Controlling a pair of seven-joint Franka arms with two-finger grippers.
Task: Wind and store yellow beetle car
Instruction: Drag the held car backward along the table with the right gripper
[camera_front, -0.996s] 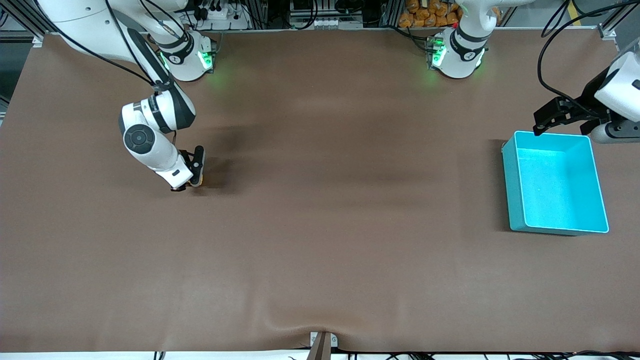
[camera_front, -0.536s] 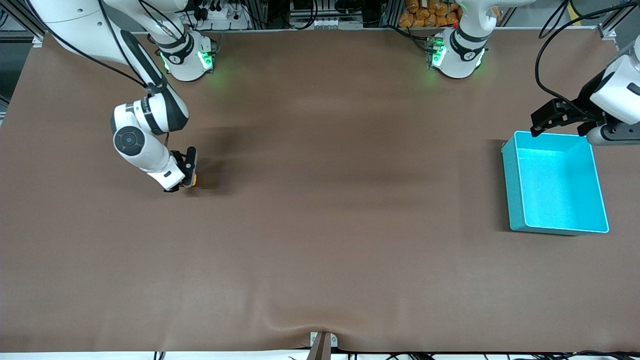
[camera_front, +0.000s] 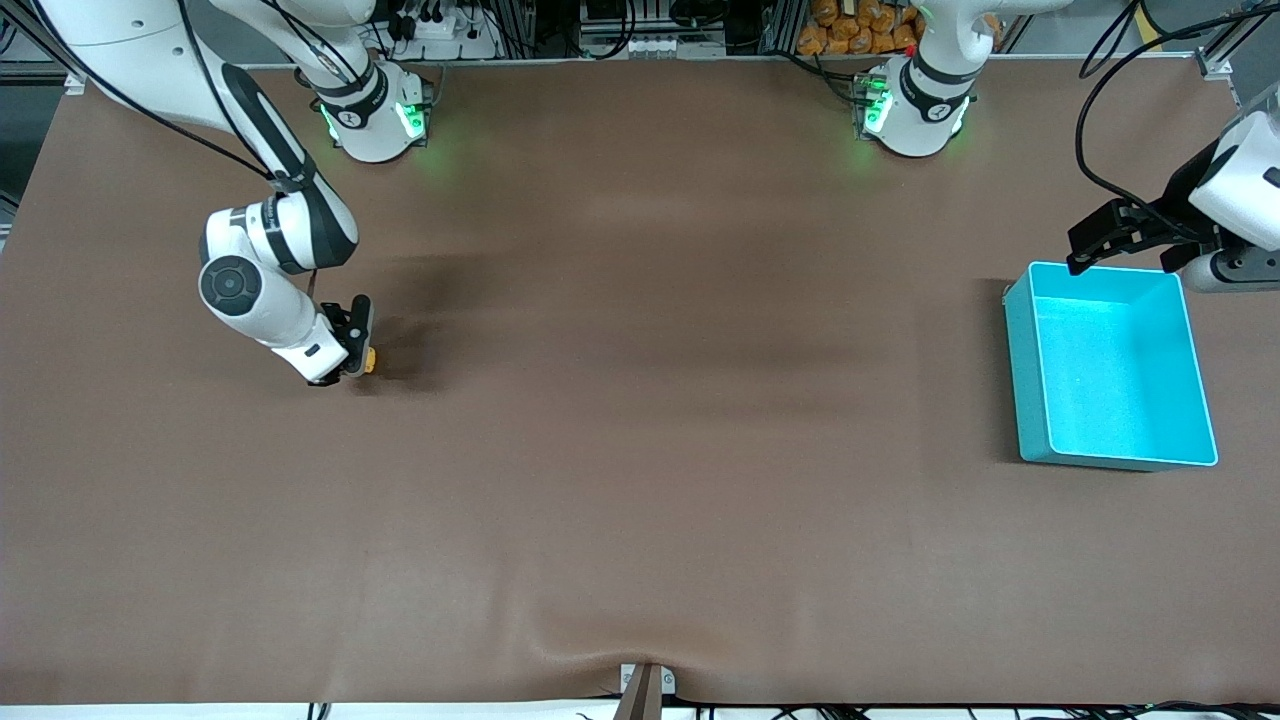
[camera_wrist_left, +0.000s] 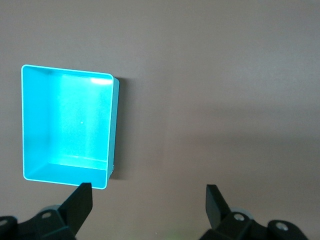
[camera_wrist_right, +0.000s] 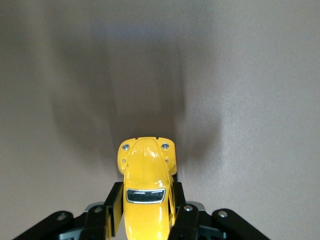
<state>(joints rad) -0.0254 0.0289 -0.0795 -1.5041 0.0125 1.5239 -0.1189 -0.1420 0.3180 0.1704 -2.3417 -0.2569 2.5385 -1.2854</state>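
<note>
My right gripper (camera_front: 357, 350) is shut on the yellow beetle car (camera_front: 368, 358), low at the brown table near the right arm's end. In the right wrist view the car (camera_wrist_right: 146, 192) sits nose-out between the black fingers (camera_wrist_right: 114, 205), which press both its sides; its rear is hidden. The teal bin (camera_front: 1110, 365) stands open and empty at the left arm's end. My left gripper (camera_front: 1085, 245) is open and empty, hovering over the bin's edge nearest the robot bases. The left wrist view shows the bin (camera_wrist_left: 67, 127) and the spread fingertips (camera_wrist_left: 82, 200).
A brown mat (camera_front: 640, 400) covers the whole table, with a small wrinkle at its front edge (camera_front: 600, 655). The two arm bases (camera_front: 375, 115) stand along the table's back edge.
My right gripper has dragged the car along the table toward the right arm's end. My left gripper has barely moved above the bin's edge.
</note>
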